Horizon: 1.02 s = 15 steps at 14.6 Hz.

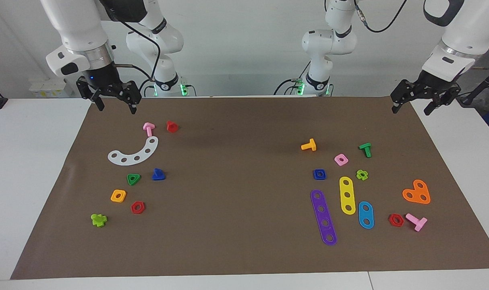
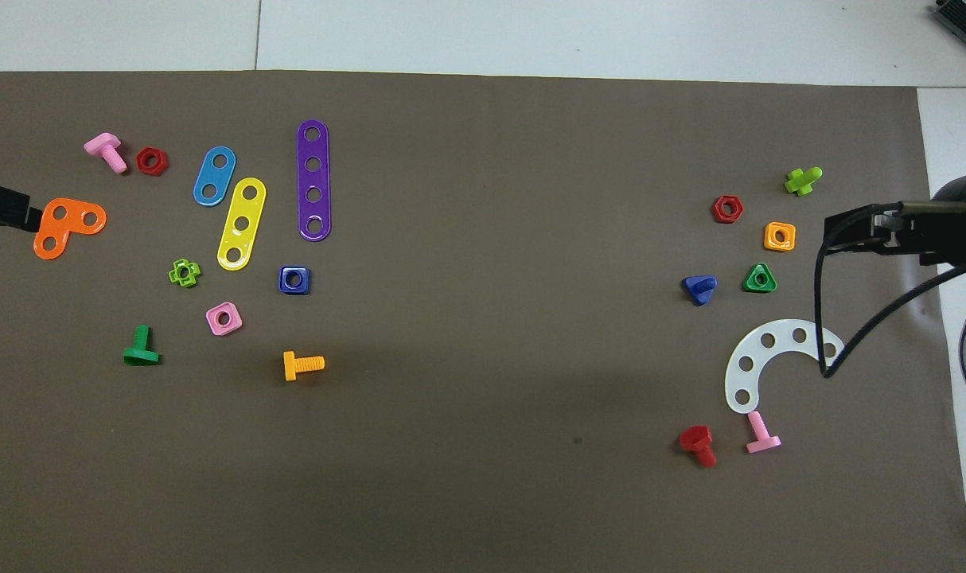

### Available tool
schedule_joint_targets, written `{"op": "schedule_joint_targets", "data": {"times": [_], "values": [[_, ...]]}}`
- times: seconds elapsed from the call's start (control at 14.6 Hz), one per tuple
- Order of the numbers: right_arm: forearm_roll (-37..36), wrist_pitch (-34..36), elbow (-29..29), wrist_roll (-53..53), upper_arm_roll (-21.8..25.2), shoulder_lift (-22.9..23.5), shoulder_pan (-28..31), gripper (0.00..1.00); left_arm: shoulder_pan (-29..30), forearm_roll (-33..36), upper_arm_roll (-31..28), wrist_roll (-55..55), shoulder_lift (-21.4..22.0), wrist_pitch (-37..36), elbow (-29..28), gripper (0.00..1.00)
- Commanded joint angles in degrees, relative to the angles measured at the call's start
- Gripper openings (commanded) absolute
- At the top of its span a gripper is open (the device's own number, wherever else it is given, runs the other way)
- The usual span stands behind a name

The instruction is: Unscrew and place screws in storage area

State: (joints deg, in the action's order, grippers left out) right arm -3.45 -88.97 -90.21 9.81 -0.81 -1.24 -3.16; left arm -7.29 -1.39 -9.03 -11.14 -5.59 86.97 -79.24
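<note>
- One blue screw (image 1: 158, 174) lies free beside the green triangular nut (image 1: 133, 179) — at the right arm's end.
- Right gripper (image 1: 114, 105), jaws wide, is nearer the screw.
- Left gripper (image 1: 414, 104) waits, jaws wide.

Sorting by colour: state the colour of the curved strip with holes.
White; the curved strip shows best in the overhead view.

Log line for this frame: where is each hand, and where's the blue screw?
left hand: open, raised over mat corner, waiting | right hand: open, raised at mat edge | blue screw: loose on mat, beside green nut
</note>
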Motion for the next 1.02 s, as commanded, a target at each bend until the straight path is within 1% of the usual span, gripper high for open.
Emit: {"op": "schedule_joint_targets", "data": {"times": [0.0, 0.14, 0.96], "values": [[1.34, 2.04, 0.12, -3.56, -0.33, -0.78, 0.61, 1.00, -0.36, 1.12, -0.28, -0.28, 1.99, 0.04, -2.24, 1.00], [3.09, 2.84, 0.03, -4.18, -0.24, -0.95, 1.05, 1.00, -0.45, 1.03, -0.28, -0.11, 1.99, 0.04, -2.24, 1.00], [3.10, 1.96, -0.41, -4.18, -0.16, -1.04, 1.05, 1.00, -0.36, 0.59, -0.37, -0.02, 1.90, -0.40, -2.06, 1.00]]}}
